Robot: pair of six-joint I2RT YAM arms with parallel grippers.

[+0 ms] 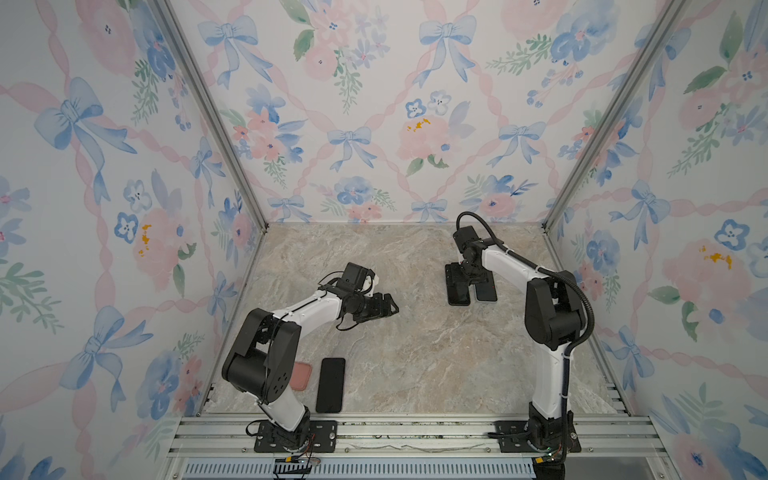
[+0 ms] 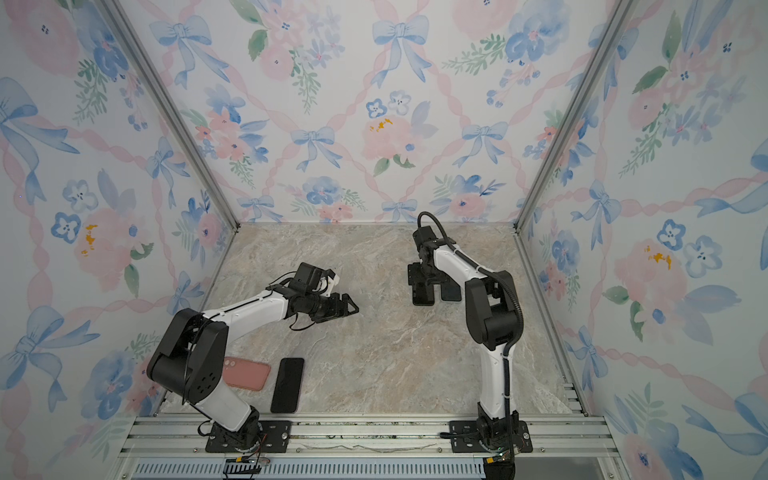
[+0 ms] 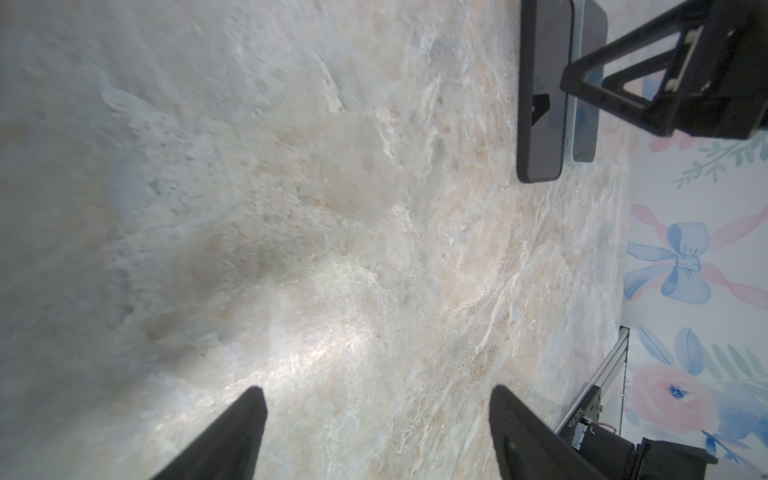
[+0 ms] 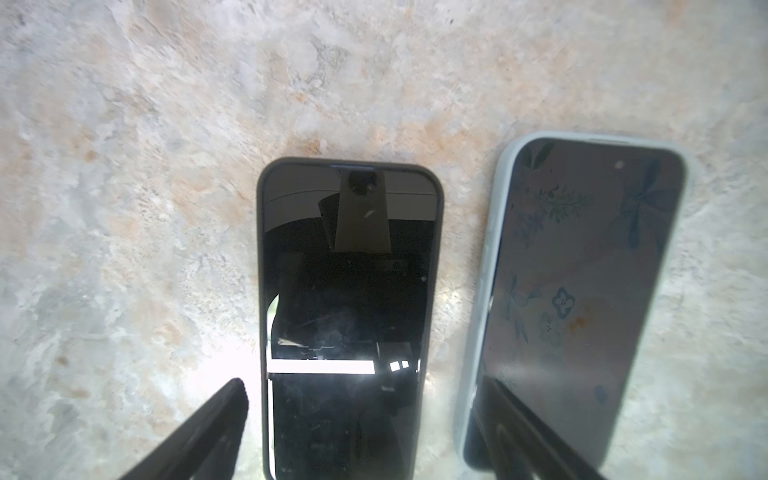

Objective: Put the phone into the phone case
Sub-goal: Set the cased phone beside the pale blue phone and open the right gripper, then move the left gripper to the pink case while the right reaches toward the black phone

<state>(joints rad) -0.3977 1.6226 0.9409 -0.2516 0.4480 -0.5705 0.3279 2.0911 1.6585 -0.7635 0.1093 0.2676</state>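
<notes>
1. My right gripper (image 4: pixel 365 386) is out at the far right of the table (image 1: pixel 415 353), pointing down, jaws spread wide, nothing between them gripped.
2. Right under it lies a phone in a dark case (image 4: pixel 349 291), flat, glass up, throwing my own reflection back at me.
3. One finger (image 4: pixel 208 432) sits off that phone's long edge with bare marble showing between. The other finger (image 4: pixel 523 440) crosses in front of the neighbour.
4. The neighbour is a phone in a pale blue case (image 4: pixel 582 291), flat, just beside the dark one. A narrow strip of table lies between them, and it is angled a little.
5. My left gripper (image 3: pixel 378 392) hovers over bare marble near the middle of the table, jaws open and empty.
6. Here is the task's pair: in both top views the black phone (image 1: pixel 330 384) lies flat at the near edge, close to my left arm's base.
7. The pink phone case (image 2: pixel 247 374) lies just beside it, nearer the left wall, with a thin gap between them. My left elbow hides part of it.
8. That pair is well apart from both grippers.
</notes>
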